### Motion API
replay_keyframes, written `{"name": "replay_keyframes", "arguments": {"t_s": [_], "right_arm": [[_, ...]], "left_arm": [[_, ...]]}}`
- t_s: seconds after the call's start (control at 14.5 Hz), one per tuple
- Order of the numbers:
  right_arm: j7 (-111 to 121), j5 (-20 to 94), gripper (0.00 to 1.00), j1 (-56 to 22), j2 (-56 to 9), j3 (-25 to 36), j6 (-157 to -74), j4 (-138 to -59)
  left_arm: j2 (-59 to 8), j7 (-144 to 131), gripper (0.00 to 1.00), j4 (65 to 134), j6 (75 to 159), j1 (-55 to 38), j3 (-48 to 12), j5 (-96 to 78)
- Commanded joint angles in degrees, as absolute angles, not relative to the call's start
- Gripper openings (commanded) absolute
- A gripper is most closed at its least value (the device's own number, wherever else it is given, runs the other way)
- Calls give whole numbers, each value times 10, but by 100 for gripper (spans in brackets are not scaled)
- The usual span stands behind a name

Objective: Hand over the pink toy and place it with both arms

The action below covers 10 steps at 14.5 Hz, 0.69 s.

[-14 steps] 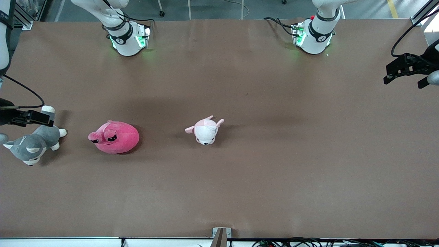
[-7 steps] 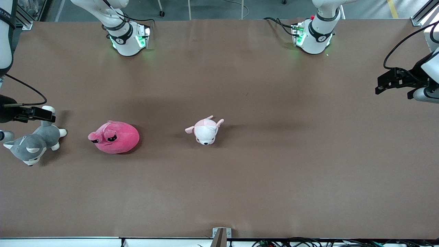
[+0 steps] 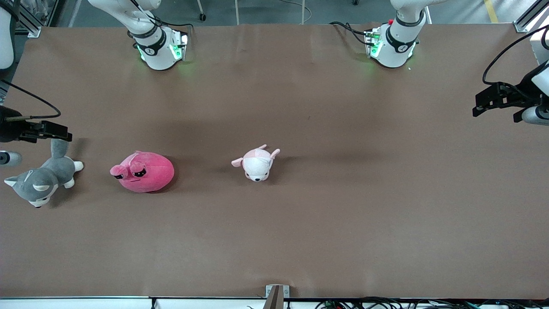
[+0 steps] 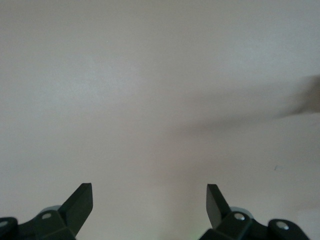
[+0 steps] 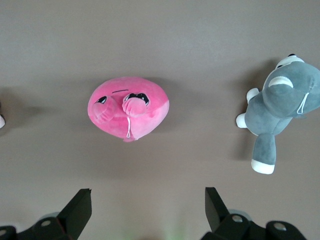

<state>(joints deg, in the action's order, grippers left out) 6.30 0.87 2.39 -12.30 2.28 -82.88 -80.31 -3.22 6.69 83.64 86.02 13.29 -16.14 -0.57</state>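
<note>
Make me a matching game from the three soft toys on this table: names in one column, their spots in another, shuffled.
Things:
1. pink toy
2. puppy plush
3. husky plush

Places:
A. at the right arm's end of the table
B. between the other two toys
C. nearest the table's middle

Pairs: 1-B, 2-C, 3-A

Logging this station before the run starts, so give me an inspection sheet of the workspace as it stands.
Surface: brown table, bare toward the left arm's end.
Job's things: pink toy lying on the table, untouched.
Clutter: husky plush at the right arm's end; puppy plush mid-table.
Grippers: right gripper open, over the husky's tail; left gripper open, over bare table.
Cables: black cable looping to the right gripper; wires at both bases.
Surroundings: metal frame rail, grey floor.
</note>
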Motion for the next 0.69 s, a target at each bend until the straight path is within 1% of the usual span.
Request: {"name": "replay_keyframes", "arguments": {"t_s": [0.0,0.14,0.21,0.41,0.62], "right_arm": [[67,-6,100,19,-94,22,-829,-839],[66,-6,100,14,-59,21,-847,-887],[65,-7,100,5,-41,22,-856,-905],[62,-7,100,-5,-22,22,-855,-916],[62,-7,100,-4,8,23,-852,-930]], "left_arm": [[-29,68,100,829,857,93,-122,4],[-28,68,100,829,856,46,-75,4],[-28,68,100,829,856,35,-63,4],[-28,68,100,829,856,9,-40,4],[-28,67,100,830,856,6,-40,4]]}}
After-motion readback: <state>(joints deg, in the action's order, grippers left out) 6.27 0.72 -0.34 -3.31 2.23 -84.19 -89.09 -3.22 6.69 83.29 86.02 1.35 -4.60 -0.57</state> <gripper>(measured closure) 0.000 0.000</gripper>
